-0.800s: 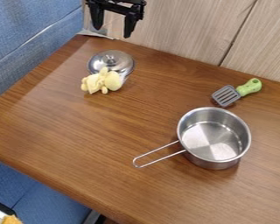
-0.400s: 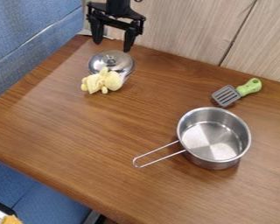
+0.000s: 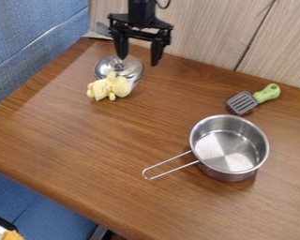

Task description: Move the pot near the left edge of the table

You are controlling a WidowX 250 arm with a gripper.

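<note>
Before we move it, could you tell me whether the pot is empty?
Empty: the pot shows its bare inner bottom.

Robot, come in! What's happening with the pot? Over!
Gripper open, up by the lid. Pot on the table, not held. Nothing inside it.

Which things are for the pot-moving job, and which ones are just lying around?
For the job:
- metal pot with the wire handle
- black gripper
- wooden table

Just lying around:
- knobbed metal lid
- yellow soft toy
- green-handled slotted spatula
</note>
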